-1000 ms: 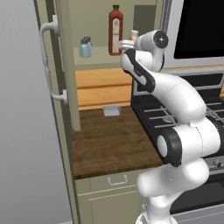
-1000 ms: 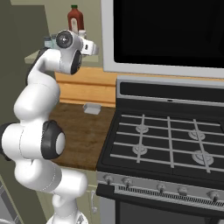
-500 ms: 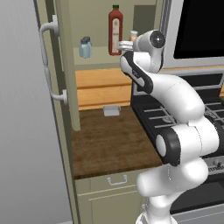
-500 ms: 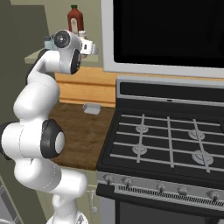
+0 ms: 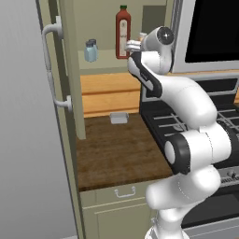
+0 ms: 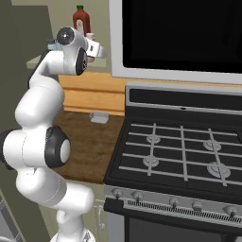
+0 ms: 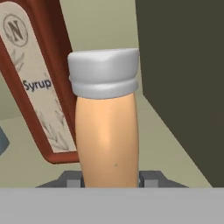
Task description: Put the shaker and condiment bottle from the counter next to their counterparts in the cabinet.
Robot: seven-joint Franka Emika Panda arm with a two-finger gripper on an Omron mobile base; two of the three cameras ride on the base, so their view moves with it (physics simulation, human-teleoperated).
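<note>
My gripper (image 7: 111, 179) is shut on the condiment bottle (image 7: 107, 131), a squat bottle with orange contents and a whitish cap. It is held at cabinet shelf height, close to the right of the tall dark-red syrup bottle (image 7: 33, 83). In the left base view the gripper (image 5: 135, 44) is just right of that red bottle (image 5: 123, 32) on the cabinet shelf (image 5: 105, 60). Two pale-blue grey-capped shakers (image 5: 91, 50) appear to stand close together at the shelf's left. The bottle's base is hidden, so I cannot tell whether it touches the shelf.
The cabinet door (image 5: 56, 60) with its grey bar handle stands open at the left. A small pale tray (image 5: 118, 118) lies at the back of the dark wood counter (image 5: 116, 154). A black stove (image 6: 179, 151) is at the right, under a dark microwave (image 6: 189, 33).
The hand with the condiment bottle has crept slightly toward the red bottle. The grip is unchanged, and nothing else has moved.
</note>
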